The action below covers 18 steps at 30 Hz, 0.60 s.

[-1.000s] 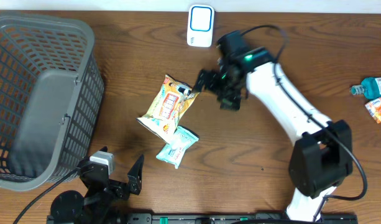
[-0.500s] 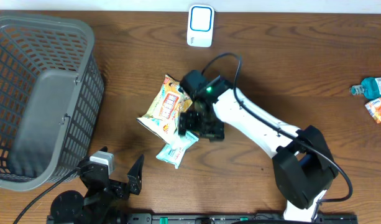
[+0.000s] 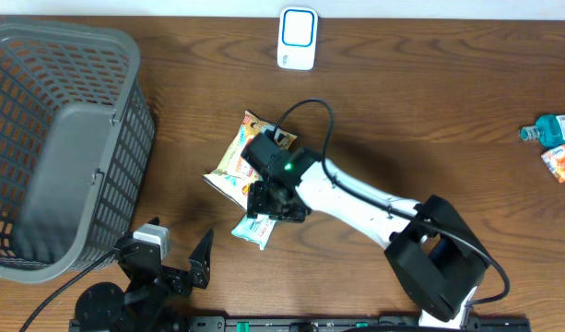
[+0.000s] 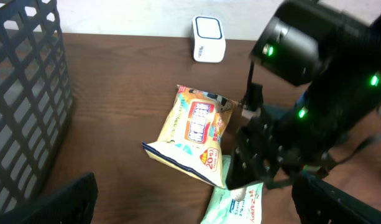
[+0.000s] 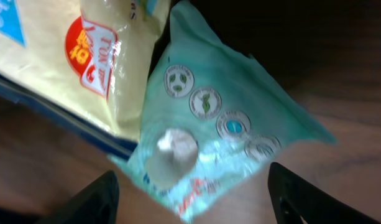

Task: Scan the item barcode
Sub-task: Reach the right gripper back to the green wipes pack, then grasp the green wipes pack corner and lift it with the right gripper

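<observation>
A: Hovering where, that right gripper?

B: Directly over the mint-green snack packet. Its fingers are spread to either side of the packet and not closed on it. The packet lies flat on the counter, one end touching the yellow snack bag.

A: And the left gripper?

B: Down at the near edge, jaws wide, holding nothing. The white barcode scanner sits at the far edge, well apart from the packet. A grey mesh basket stands far left.
</observation>
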### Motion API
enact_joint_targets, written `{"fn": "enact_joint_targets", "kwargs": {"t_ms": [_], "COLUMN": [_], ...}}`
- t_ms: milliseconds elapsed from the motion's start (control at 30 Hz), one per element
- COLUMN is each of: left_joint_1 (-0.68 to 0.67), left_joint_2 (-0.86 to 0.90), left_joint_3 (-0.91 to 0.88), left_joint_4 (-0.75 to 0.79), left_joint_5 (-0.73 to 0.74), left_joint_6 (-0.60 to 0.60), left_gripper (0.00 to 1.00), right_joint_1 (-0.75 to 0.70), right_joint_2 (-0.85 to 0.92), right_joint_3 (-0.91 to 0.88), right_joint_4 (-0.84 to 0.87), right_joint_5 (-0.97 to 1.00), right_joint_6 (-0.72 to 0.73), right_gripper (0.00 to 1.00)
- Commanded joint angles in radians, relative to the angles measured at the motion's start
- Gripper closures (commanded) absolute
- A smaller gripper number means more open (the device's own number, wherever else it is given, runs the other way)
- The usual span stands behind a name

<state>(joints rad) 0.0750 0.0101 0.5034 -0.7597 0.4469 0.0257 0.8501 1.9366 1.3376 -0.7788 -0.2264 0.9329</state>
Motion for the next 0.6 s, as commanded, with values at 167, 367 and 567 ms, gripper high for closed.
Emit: {"fn": "enact_joint_targets", "kwargs": {"t_ms": [167,367,567], "left_joint_1": [0.003,0.003,0.003], "left_joint_2": [-0.006,-0.006,-0.006], "left_joint_3": [0.005,0.005,0.005], "left_joint_4": [0.0,0.0,0.0], "left_joint_5": [0.013,0.013,0.013], "left_joint_6": [-0.001,-0.002,-0.001], "left_gripper": [0.02,0.02,0.02], "right_joint_1": [0.045,0.034,-0.111], "right_joint_2": [0.005,0.005,-0.019], "right_joint_3": [-0.139,-0.147,-0.093], "right_joint_4": [0.107,0.104,-0.069], "right_joint_5": [0.051,0.141,-0.057], "right_joint_6": [0.152,0.137,0.041], "right_gripper": [0.56,0.99,0.99]}}
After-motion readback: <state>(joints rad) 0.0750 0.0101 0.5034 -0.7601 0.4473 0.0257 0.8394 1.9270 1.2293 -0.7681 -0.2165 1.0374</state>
